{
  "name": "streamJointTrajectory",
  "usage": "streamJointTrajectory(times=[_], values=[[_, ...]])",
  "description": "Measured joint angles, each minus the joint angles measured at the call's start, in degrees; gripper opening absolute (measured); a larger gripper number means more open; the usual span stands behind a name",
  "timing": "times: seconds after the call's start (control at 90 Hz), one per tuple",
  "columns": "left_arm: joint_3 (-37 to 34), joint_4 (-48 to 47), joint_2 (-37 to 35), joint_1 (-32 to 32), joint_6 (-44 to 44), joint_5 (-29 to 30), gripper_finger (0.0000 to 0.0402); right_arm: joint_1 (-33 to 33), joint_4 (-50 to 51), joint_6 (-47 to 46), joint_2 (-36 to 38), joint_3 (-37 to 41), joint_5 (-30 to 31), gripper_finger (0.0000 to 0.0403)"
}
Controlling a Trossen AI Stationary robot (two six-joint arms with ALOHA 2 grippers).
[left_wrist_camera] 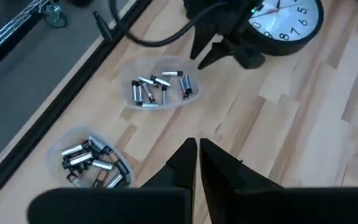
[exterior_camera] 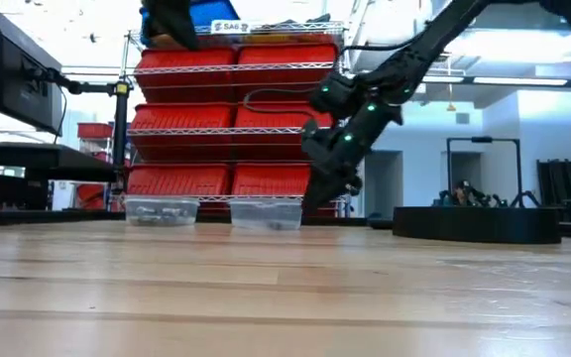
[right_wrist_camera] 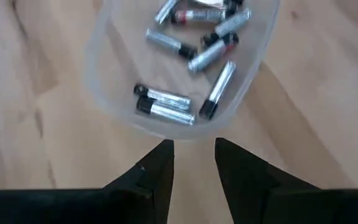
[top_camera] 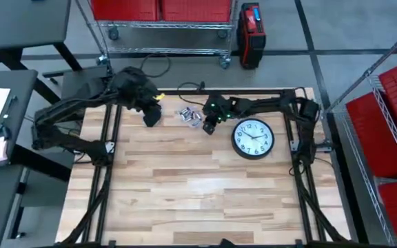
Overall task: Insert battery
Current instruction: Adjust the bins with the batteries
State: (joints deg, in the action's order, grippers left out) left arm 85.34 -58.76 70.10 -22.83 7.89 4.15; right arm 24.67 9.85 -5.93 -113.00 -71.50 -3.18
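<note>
Two clear plastic dishes of loose batteries rest side by side on the wooden table near its far edge: the left dish (top_camera: 183, 112) (left_wrist_camera: 92, 165) and the right dish (top_camera: 195, 120) (right_wrist_camera: 179, 62). A black-rimmed wall clock (top_camera: 253, 138) lies face up to the right of the dishes. My right gripper (right_wrist_camera: 194, 158) (top_camera: 209, 127) hangs open just above the table beside the right dish, pointing down at its rim, with nothing between its fingers. My left gripper (left_wrist_camera: 197, 149) (top_camera: 151, 118) is shut and empty, held above the table left of the dishes.
Black frame rails (top_camera: 109, 158) run along the table's left and right sides, with a cable (top_camera: 185, 88) at the far edge. Bare wood (top_camera: 198, 193) covers the table's near half. A wire shelf with red bins (exterior_camera: 236, 99) stands behind the table.
</note>
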Motion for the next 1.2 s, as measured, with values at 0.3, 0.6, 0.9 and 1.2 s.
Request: streamJointTrajectory(times=[0.3,0.6,0.9,1.2], values=[[-0.02,-5.58,0.22,0.02,-2.85,-0.08,0.0001,-2.16,3.41,-0.49,-7.87,-12.45,-1.41,0.0113],[-0.04,-7.75,0.28,0.02,-5.06,-0.08,0.0001,-6.29,4.69,-1.14,-15.37,-24.98,-3.08,0.0113],[-0.04,-7.81,0.26,0.04,-5.08,-0.08,0.0001,-5.32,14.93,1.0,-12.66,-27.61,-3.18,0.0113],[-0.04,-7.76,0.26,0.04,-4.27,-0.1,0.0001,1.39,14.46,1.53,-13.03,-27.65,-0.23,0.0112]])
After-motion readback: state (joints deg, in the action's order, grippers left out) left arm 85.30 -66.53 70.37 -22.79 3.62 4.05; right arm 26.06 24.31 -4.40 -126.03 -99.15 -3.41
